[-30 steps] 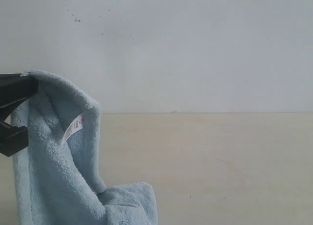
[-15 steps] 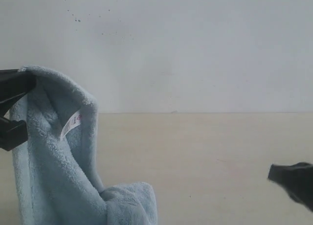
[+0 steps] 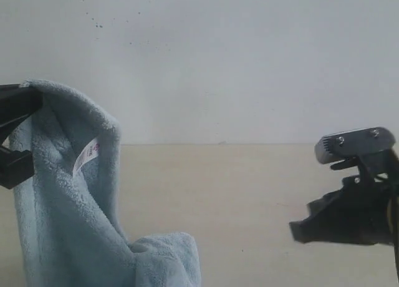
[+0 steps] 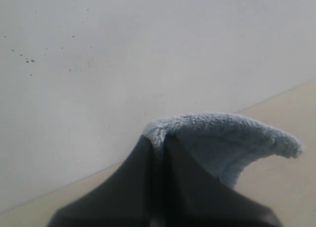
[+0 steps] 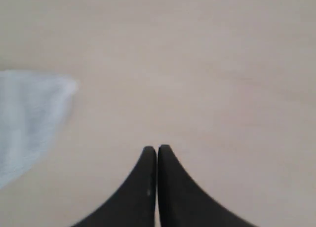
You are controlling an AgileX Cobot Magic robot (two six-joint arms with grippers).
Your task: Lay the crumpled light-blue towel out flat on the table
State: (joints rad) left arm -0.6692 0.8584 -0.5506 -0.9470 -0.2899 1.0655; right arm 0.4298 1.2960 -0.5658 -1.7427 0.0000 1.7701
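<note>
Presently the left end effector [image 3: 34, 103] sits at the left edge of the exterior view, raised above the surface [image 3: 249, 199], fingers clamped onto a top fold of the towel [image 3: 62, 218]. Left wrist view confirms: the two dark fingers [image 4: 143, 182] meet with no gap, and a fluffy light-blue ridge of towel [image 4: 222, 138] stands out from their tips. Towel hangs down from that grip in a long drape; its lower end is bunched in a heap on the surface at the bottom left of the exterior view. Cloth not spread, several folds showing. Small white tag [image 3: 86, 156] with red print lies on the inner face of the drape, tilted, just below the upper fold. Right end effector [image 3: 299, 231] is at the far right, above the surface, tip pointing toward the towel but well apart from it. Right wrist view: its fingers [image 5: 148, 187] are pressed together, gripping nothing, bare beige surface [image 5: 197, 64] beneath, a pale corner of towel [image 5: 29, 113] off to one side. Grey-white wall [image 3: 249, 62] behind, a few dark specks [image 3: 96, 25] on it.
</note>
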